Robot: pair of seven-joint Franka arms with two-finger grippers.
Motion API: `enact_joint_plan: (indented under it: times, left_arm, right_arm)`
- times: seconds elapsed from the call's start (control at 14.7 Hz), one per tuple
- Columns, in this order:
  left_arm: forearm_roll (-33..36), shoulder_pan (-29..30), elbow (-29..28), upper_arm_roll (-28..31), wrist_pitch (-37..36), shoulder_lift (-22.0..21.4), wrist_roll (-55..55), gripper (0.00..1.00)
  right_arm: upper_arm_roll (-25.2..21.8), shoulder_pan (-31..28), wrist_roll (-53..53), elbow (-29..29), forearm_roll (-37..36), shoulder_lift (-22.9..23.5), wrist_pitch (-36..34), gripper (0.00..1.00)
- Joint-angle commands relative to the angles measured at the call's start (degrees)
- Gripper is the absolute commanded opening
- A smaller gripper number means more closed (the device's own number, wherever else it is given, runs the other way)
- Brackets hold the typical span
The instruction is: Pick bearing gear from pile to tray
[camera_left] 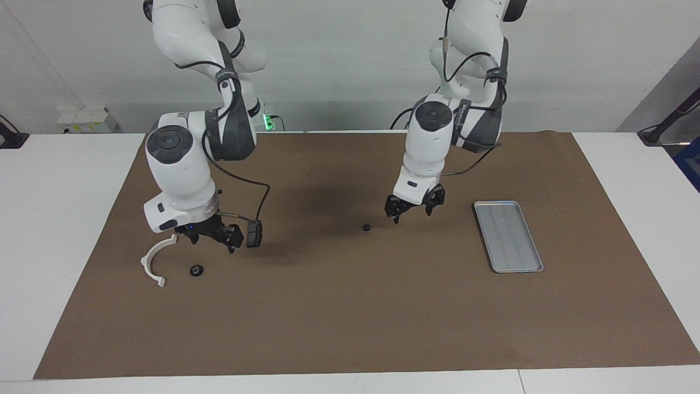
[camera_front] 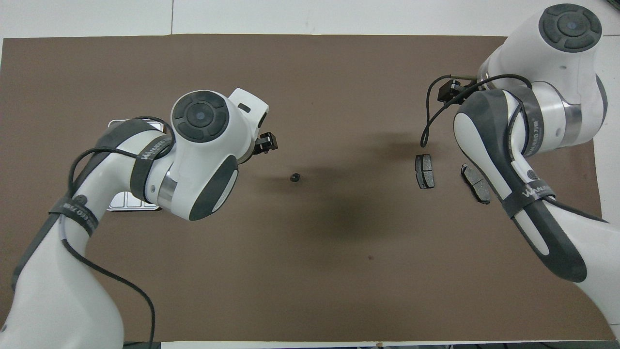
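Facing view: both grippers well above the mat, nothing held

Facing view has the left gripper (camera_left: 414, 208) well above the brown mat (camera_left: 350, 306), just beside a small black round piece (camera_left: 366, 227) near the mat's middle, not touching it. Fingers spread, holding nothing. The tray (camera_left: 508, 236) lies flat toward the left arm's end of the table, bare; in the overhead view it is mostly covered by the left arm.

Right gripper (camera_left: 210, 236) hangs over the pile toward the right arm's end, fingers spread, nothing between them. White half-ring bracket (camera_left: 155, 260) lies just beside it, and a second black round piece (camera_left: 196, 270) rests close to the bracket. One brake pad (camera_left: 254, 234) shows just beside the gripper; the overhead view shows both pads (camera_front: 425, 171) (camera_front: 476, 183) flat on the mat, side by side, apart.
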Motion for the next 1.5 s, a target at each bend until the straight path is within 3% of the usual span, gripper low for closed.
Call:
enact_joint_plan:
  times: [0.0, 0.75, 1.43]
  left_arm:
    - [1.3, -2.8, 1.9, 1.0, 0.8, 2.2, -2.4, 1.00]
    - [1.2, -7.8, -2.7, 0.8, 10.3, 4.9, -5.4, 1.00]
    - [1.2, -9.1, -6.7, 0.8, 13.6, 4.6, -5.4, 1.00]
  right_arm:
    - [0.9, -3.2, -1.3, -5.7, -0.1, -0.4, 6.5, 1.00]
    - [0.8, -7.6, -1.1, -5.4, -0.1, 7.0, 12.5, 0.98]
    - [0.8, -7.8, -1.1, -5.9, 1.4, 8.2, 12.5, 0.92]
